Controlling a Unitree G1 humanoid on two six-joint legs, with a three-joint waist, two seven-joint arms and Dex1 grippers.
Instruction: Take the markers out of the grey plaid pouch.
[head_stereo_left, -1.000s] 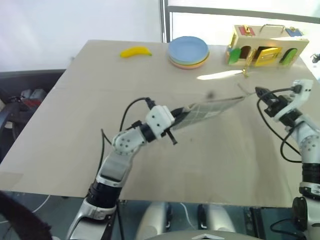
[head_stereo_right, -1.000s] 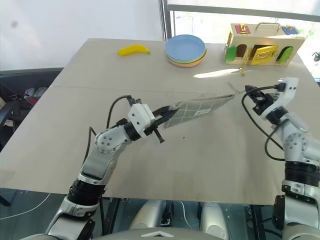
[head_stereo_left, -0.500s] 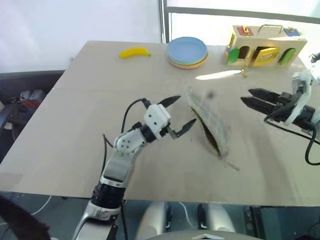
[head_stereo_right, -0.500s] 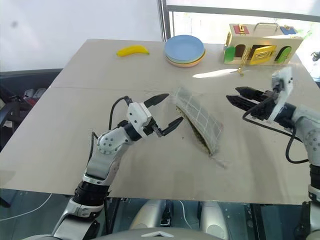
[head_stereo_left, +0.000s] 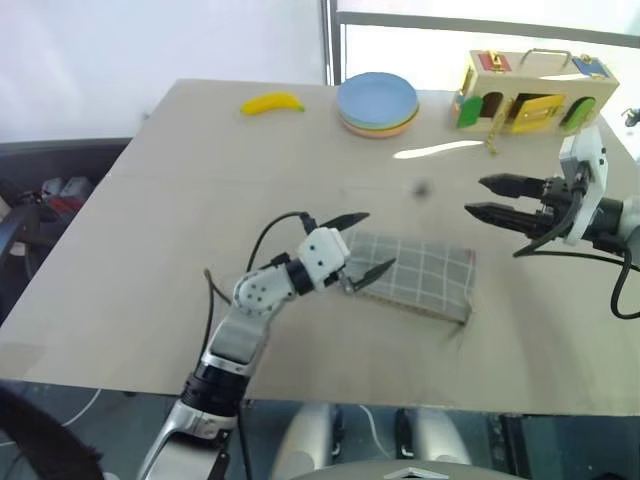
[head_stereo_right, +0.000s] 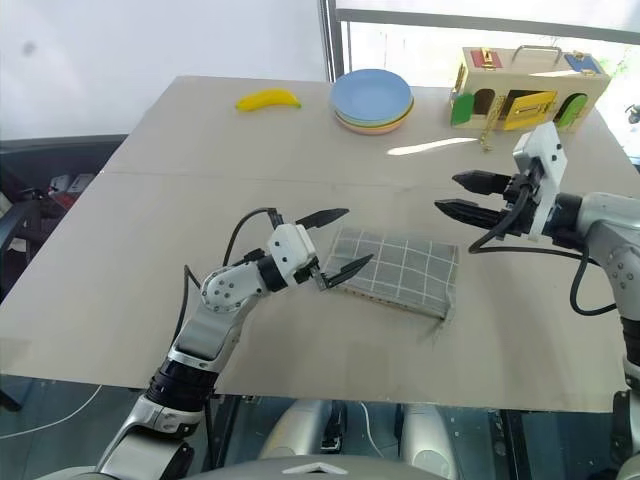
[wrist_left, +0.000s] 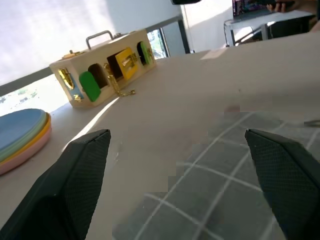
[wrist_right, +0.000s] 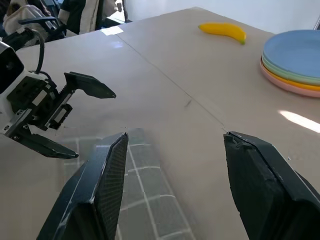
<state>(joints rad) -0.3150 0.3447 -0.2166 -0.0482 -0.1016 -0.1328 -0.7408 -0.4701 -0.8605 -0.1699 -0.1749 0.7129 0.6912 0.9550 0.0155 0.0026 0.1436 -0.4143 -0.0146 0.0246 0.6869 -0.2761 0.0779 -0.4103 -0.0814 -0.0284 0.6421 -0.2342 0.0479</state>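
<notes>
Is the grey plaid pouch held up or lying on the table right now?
Lying flat. The grey plaid pouch rests on the table, with the open left gripper at its edge and the open right gripper apart from it.

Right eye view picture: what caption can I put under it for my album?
Grey plaid pouch lies flat on the table between the robot's open left pincer and open right pincer.

Daylight comes in through the window (head_stereo_left: 480, 25) beyond the far edge of the desk (head_stereo_left: 150, 250), well ahead of both end effectors, and the scene is bright and evenly lit. A glaring sunlit patch (head_stereo_left: 438, 151) lies on the desk ahead of the right end effector (head_stereo_left: 478, 197). Shadows are soft and faint. In the left wrist view the pouch (wrist_left: 235, 175) close to the fingers (wrist_left: 82, 165) looks smeared and out of focus.
</notes>
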